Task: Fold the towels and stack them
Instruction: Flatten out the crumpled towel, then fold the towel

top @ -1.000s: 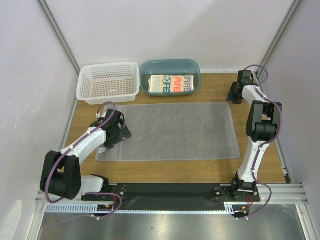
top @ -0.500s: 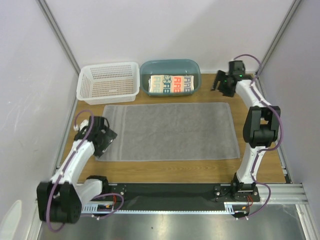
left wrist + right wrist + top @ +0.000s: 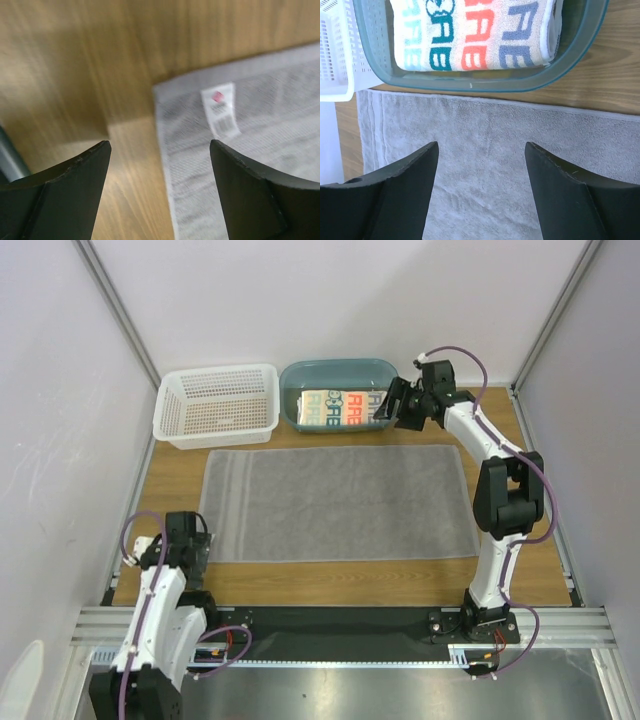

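A large grey towel (image 3: 335, 502) lies spread flat in the middle of the table. A folded white towel with red, blue and teal letters (image 3: 340, 408) lies inside the teal tub (image 3: 385, 372). My left gripper (image 3: 193, 538) hovers open just off the grey towel's near left corner. In the left wrist view that corner and its white label (image 3: 220, 110) show between the open fingers (image 3: 75, 170). My right gripper (image 3: 398, 408) hangs open above the tub's right end and the grey towel's far edge (image 3: 485, 165), with nothing between its fingers.
A white lattice basket (image 3: 218, 403) stands at the back left beside the tub; its edge (image 3: 335, 50) shows in the right wrist view. Bare wood runs along the table's left, right and near sides. Frame posts and walls close in the back.
The left arm drew back from the grey towel's left edge to the near left corner. The right arm swung from the far right corner leftward over the tub, and its jaws opened.
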